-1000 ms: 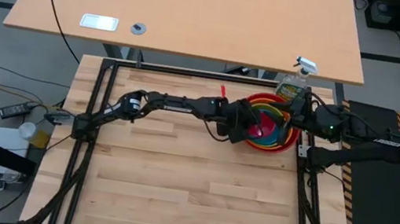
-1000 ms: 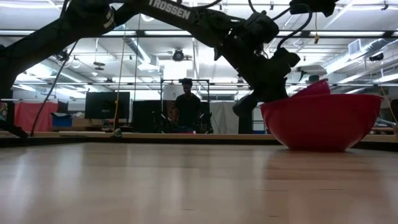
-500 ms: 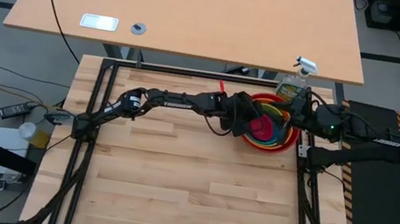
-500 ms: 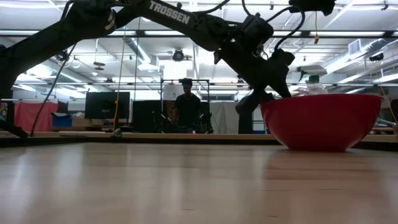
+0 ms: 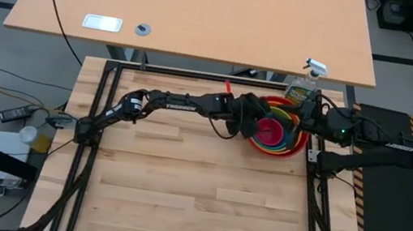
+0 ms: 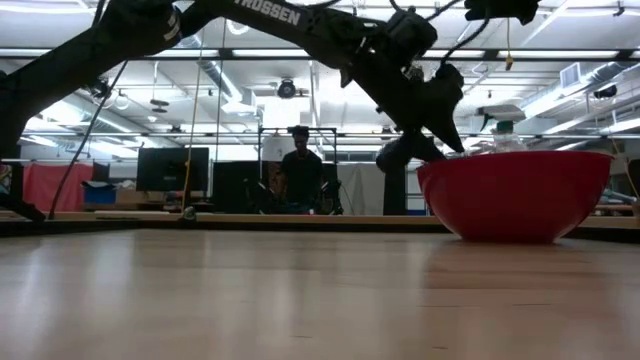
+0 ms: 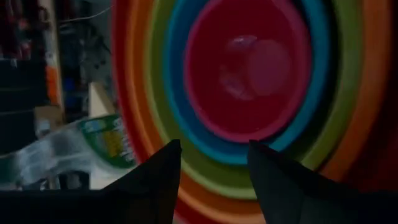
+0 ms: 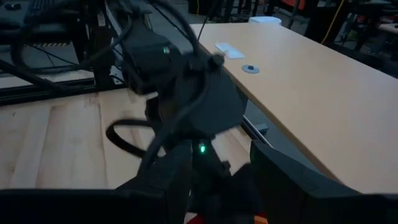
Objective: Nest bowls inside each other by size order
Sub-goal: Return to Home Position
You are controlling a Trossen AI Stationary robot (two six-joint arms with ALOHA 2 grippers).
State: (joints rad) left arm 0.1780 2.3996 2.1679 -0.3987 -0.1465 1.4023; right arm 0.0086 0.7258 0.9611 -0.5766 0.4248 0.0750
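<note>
Five bowls sit nested in one stack on the tabletop [image 5: 177, 201]. The red bowl [image 5: 293, 151] is outermost. Inside it come the orange bowl [image 7: 379, 62], the green bowl [image 7: 349, 62] and the blue bowl [image 7: 320, 62]. The pink bowl [image 5: 271, 130] lies in the middle, level with the rest.

The left pincer [image 5: 254, 123] hangs over the red bowl's left rim, above the stack and touching none of the bowls. Its fingers [image 7: 155, 183] stand apart with nothing between them. In the left wrist view the pink bowl lies straight ahead, past the fingertips, ringed by the other four. From table height only the red bowl's wall shows, with the left pincer dark just above its rim.

The right pincer [image 5: 306, 114] is well above the red bowl's far right side. It is apart, not clamped on the rim. A spray bottle [image 5: 304, 85] stands upright just beyond the red bowl's far rim, close by the right pincer. A person [image 6: 300, 170] stands in the room well behind the red bowl.
</note>
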